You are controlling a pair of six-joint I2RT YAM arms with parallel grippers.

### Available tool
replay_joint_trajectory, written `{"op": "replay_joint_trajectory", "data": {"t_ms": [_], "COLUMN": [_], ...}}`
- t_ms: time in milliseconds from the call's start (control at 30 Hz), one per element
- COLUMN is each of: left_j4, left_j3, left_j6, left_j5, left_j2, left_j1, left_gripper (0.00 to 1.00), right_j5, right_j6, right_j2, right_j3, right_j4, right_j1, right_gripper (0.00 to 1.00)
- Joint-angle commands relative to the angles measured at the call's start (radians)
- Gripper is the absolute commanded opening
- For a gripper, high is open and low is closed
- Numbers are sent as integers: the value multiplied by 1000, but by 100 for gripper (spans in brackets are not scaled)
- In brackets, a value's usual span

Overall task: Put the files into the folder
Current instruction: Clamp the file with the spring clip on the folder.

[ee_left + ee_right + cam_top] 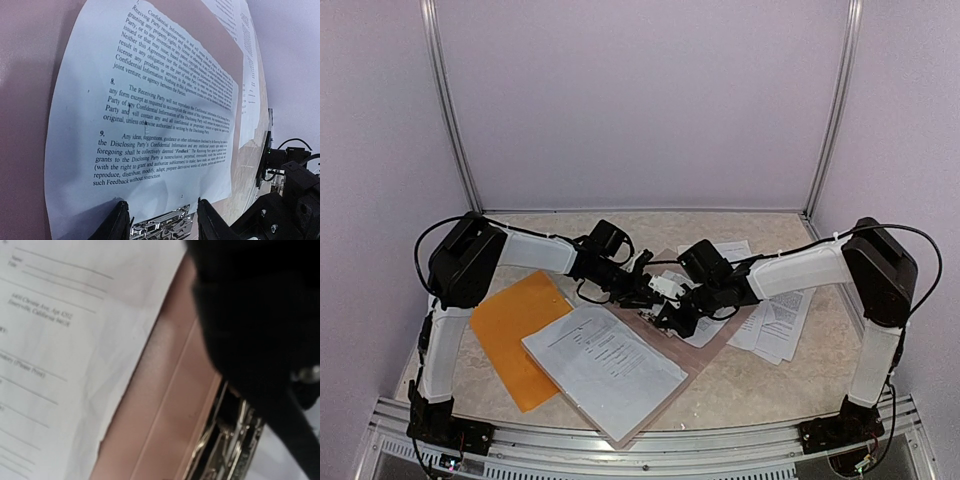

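The files are not in the folder (510, 330) yet. Sheets lie on a brown clipboard (30, 100) in the middle of the table, on both sides of the clip. The near sheet's far end sits right at the metal clip (160, 226). More sheets (775, 320) lie in a loose pile off to the right. The orange folder lies flat just to the left of the clipboard, with paper over its right edge. Both arms reach in to the clip. The left gripper (162, 212) has its fingers apart, one on each side of the clip, but I cannot tell if they squeeze it. The right gripper (670, 318) is closed tight with nothing in it, and its tip is right by the clip. I think the step now is getting a sheet free from the clip. Next, the clip likely has to be pressed open and kept open. Then the thin sheet can slide out flat, without a tear, and go over to the folder.
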Motion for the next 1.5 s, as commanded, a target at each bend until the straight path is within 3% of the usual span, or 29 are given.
{"op": "replay_joint_trajectory", "data": {"t_ms": [0,567,933,1100,1233,1467], "left_j4": [-87,-93,-138,-183,-126,-104], "left_j3": [-11,34,-6,-60,-168,-257], "left_j6": [15,4,63,171,302,573], "left_j5": [-7,104,34,-58,-101,-94], "left_j2": [-17,-78,-126,-163,-212,-293], "left_j1": [3,14,62,76,73,71], "left_gripper": [44,46,46,48,50,53], "right_j5": [1,-67,-145,-178,-194,-231], "right_j6": [-9,-7,-13,-14,-14,-16], "right_j2": [34,-4,-15,-19,-19,-9], "right_j3": [-37,-90,-119,-128,-134,-136], "right_j4": [-89,-37,15,31,40,59], "right_j1": [-12,-35,-65,-80,-90,-103], "right_gripper": [0,0,0,0,0,0]}}
